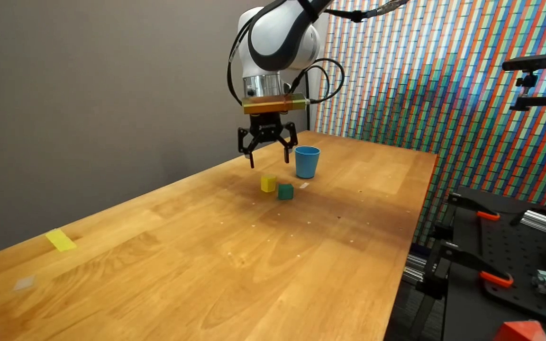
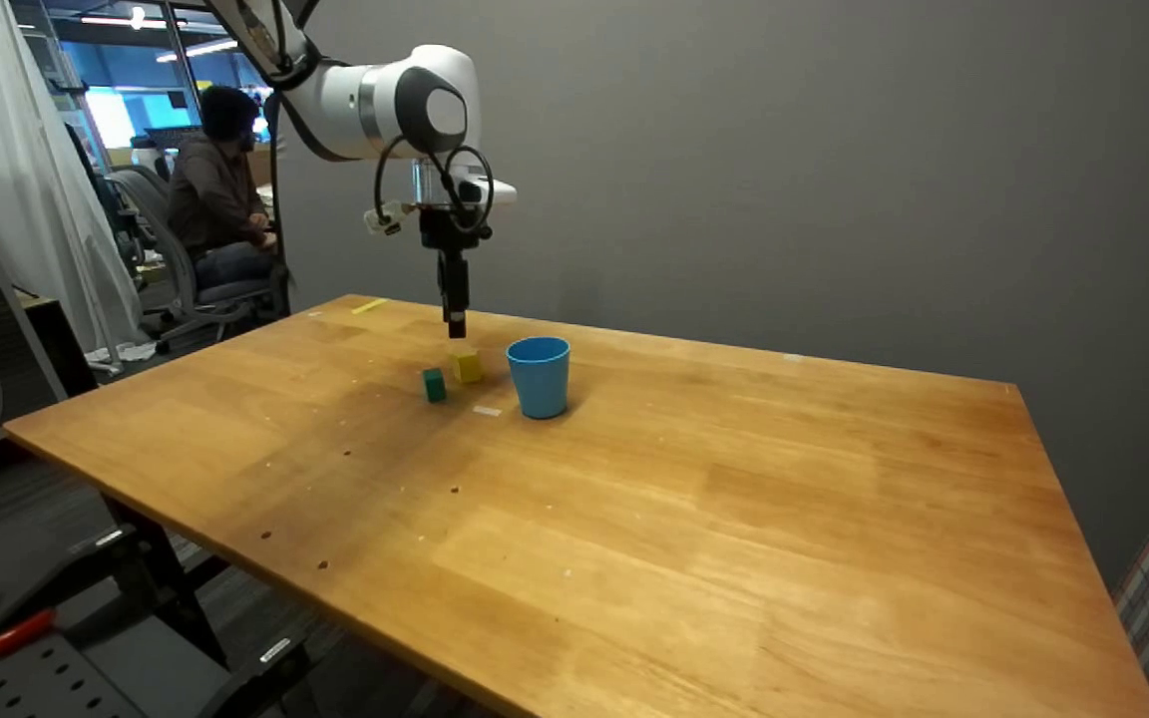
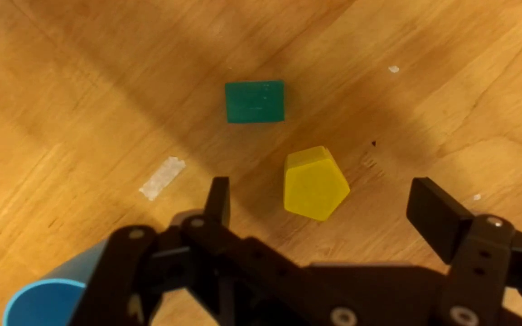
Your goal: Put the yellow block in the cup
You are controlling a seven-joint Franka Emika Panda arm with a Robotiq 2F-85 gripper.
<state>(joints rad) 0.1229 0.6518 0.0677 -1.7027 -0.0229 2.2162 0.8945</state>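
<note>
- The tool (image 1: pixel 269 164) of a white-and-black robot arm (image 2: pixel 340 112) hung pointing down over a wooden tabletop (image 2: pixel 734 499), released, its two black fingers (image 3: pixel 440 219) parted wide.
- Just below, a pentagonal yellow block (image 3: pixel 316 188) rested on the tabletop, outside the light-blue cup (image 2: pixel 539 384); in the wrist view it appeared about midway between the fingers, whose tips stood above it, apart.
- The cup stood upright near the yellow block, its open rim facing up and wider than its base; the tool hid part of it in the wrist view.
- A dark green block (image 3: pixel 255 102) sat just beside the yellow one, the two apart; from above, its upper face looked rectangular.
- Between the green block and the cup, a short strip of whitish tape (image 3: pixel 162 178) lay flat on the tabletop.
- Well apart from the blocks, a strip of yellow tape (image 1: pixel 60 240) lay near the tabletop's edge.
- In an exterior view, a seated person (image 2: pixel 215 189) in dark clothes occupied a gray office chair (image 2: pixel 164 234) in the background, head turned to the side, near a white curtain (image 2: pixel 31 179).
- Beside the tabletop, two orange-tipped black clamps (image 1: pixel 473 264) reached over a perforated black plate (image 1: pixel 505 237), and a dark camera (image 1: pixel 533 62) was mounted above.
- A multicolored patterned wall (image 1: pixel 396 76) rose behind the tabletop in an exterior view.
</note>
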